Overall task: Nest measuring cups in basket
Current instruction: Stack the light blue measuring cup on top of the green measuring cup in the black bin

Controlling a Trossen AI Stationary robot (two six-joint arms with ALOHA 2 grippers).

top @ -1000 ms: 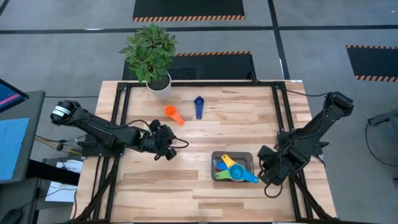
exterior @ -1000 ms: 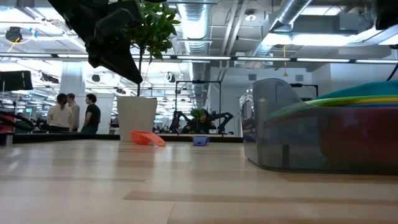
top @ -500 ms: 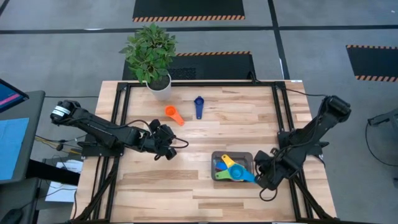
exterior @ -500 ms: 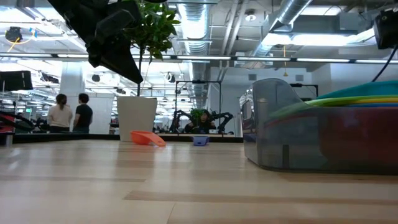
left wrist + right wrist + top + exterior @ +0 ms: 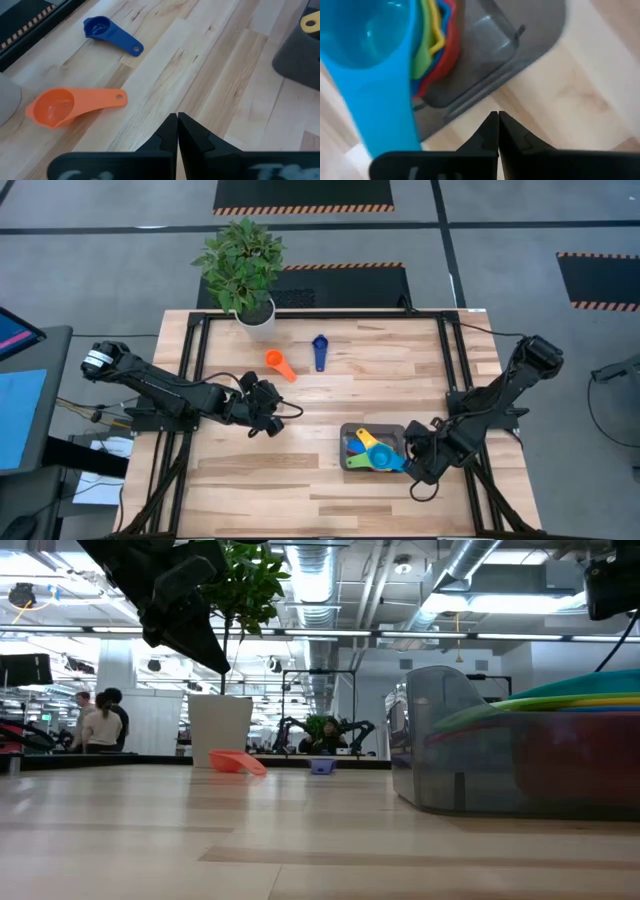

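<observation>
Standing at the desk's far edge is a white potted plant (image 5: 243,265). Near the front right, the basket (image 5: 350,434) holds nested measuring cups (image 5: 372,452); the right gripper (image 5: 418,461), fingers together and empty, sits beside it. Mid-desk, the left gripper (image 5: 268,408) is closed on nothing, near the orange cup (image 5: 279,363) and dark blue cup (image 5: 320,350).

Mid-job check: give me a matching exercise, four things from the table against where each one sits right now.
Things:
1. orange measuring cup
2. light blue measuring cup
3. right gripper
4. plant pot

Places:
A. at the table's far edge
B. just outside the basket's right side
C. on bare wood beside the dark blue measuring cup
D. on top of the stack in the basket

Pairs: 1-C, 2-D, 3-B, 4-A
</observation>
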